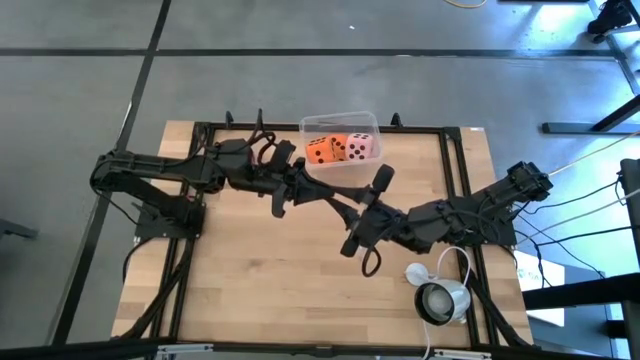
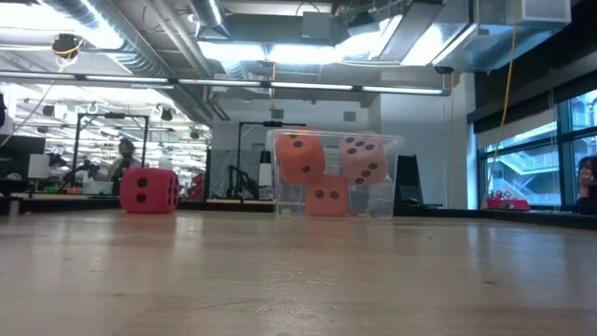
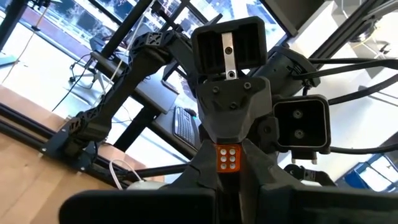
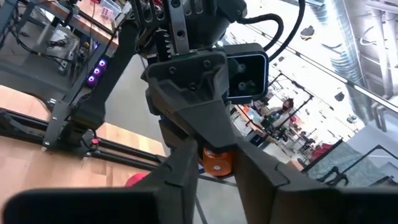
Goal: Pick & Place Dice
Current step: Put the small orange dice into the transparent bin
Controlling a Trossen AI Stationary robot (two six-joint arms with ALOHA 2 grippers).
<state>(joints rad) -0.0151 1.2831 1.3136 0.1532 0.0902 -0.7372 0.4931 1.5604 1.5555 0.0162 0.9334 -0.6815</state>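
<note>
My two grippers meet high above the table's middle, left gripper and right gripper tip to tip. Between their fingertips sits a small orange die with pale pips, also seen in the right wrist view as an orange cube. At the table's far edge a clear container holds two orange dice and a pale pink die. A red die rests on the tabletop to the left of the container. My left gripper pinches the small orange die between its two fingertips, coming roughly level from the table's left. The die is lifted clear, high over the table. My right gripper's fingers stand against two opposite sides of the same die, coming from the table's right.
A white round device with a cable lies near the table's front right corner. Black frame rails run along the table's edges. Bare wood spreads below the raised arms.
</note>
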